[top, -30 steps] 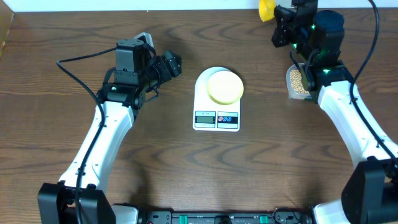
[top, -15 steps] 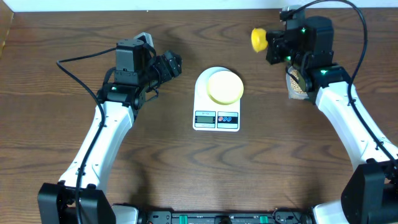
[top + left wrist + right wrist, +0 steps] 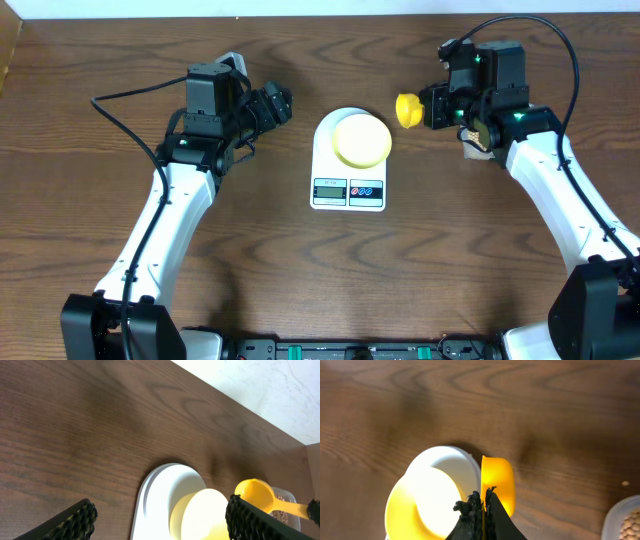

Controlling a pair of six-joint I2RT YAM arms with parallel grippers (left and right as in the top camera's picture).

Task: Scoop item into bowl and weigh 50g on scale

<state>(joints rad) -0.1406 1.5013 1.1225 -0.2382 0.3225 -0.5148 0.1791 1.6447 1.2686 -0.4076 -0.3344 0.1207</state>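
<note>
The pale-yellow bowl point(image 3: 361, 139) sits on the round platform of the white scale point(image 3: 347, 190) at mid table. My right gripper point(image 3: 438, 108) is shut on the handle of the bright yellow scoop point(image 3: 407, 110), whose cup hangs just right of the bowl. In the right wrist view the jaws point(image 3: 482, 505) pinch the scoop point(image 3: 497, 482) beside the bowl point(image 3: 427, 500). I cannot tell if beans are in the scoop. Tan beans point(image 3: 632, 522) lie in the clear container point(image 3: 478, 141), mostly hidden under my right arm. My left gripper point(image 3: 275, 103) is open and empty left of the scale point(image 3: 165, 490).
The white wall edge runs along the back of the wooden table. The left wrist view also shows the bowl point(image 3: 207, 515), the scoop point(image 3: 255, 494) and the container point(image 3: 286, 510). A stray bean point(image 3: 625, 483) lies on the table near the container.
My right gripper has carried the scoop from the back edge near the wall forward and left, down to just beside the bowl. The left arm has not moved.
</note>
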